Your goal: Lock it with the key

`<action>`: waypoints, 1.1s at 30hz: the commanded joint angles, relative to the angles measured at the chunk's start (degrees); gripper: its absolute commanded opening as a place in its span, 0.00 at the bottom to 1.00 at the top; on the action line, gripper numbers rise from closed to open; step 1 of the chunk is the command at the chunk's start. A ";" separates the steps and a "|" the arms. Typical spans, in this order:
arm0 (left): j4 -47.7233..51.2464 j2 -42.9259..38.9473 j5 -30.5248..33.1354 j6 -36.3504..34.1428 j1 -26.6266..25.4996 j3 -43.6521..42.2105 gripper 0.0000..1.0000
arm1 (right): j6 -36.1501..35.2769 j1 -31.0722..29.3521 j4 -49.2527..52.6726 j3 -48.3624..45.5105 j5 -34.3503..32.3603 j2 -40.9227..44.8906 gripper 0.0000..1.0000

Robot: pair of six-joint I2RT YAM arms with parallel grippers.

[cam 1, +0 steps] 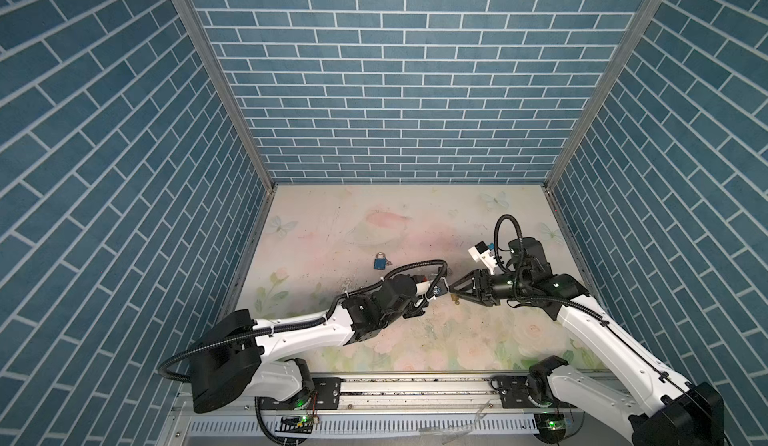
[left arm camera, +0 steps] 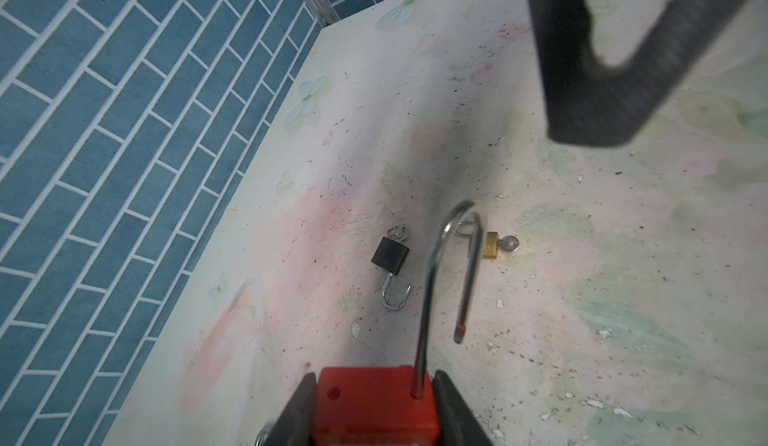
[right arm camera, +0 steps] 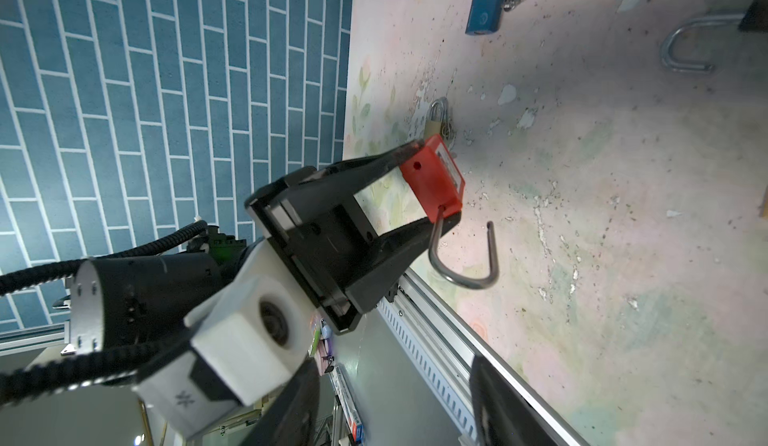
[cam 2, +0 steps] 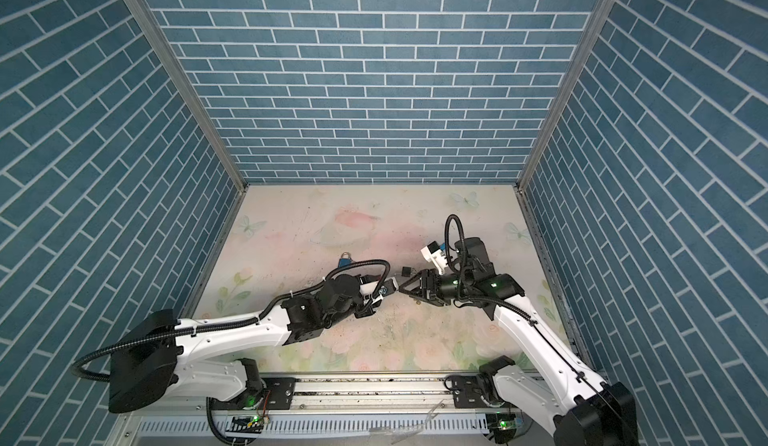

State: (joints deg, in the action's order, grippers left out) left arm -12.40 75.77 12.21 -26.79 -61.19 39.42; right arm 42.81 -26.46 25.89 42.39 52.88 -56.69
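Padlock [right arm camera: 432, 182] red w/ shackle [left arm camera: 428, 298] swung open (steel, long).

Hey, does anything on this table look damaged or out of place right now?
The floral tabletop is scratched and flaking, with white chips scattered. The red padlock in the left gripper and the black padlock both have open shackles.

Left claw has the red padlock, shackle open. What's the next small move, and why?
Probably bring the open right claw onto the shackle and swing its free end over the empty hole; the left claw holds the red padlock, shackle turned aside.
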 commanded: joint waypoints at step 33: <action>-2.04 -1.31 -6.54 -3.01 0.34 1.56 0.00 | 3.35 -1.08 -9.01 1.19 -4.53 -4.22 0.30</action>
State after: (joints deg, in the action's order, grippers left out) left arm -12.73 74.83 6.81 -28.75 -61.12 39.62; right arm 46.50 -27.35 18.24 42.28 48.84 -61.19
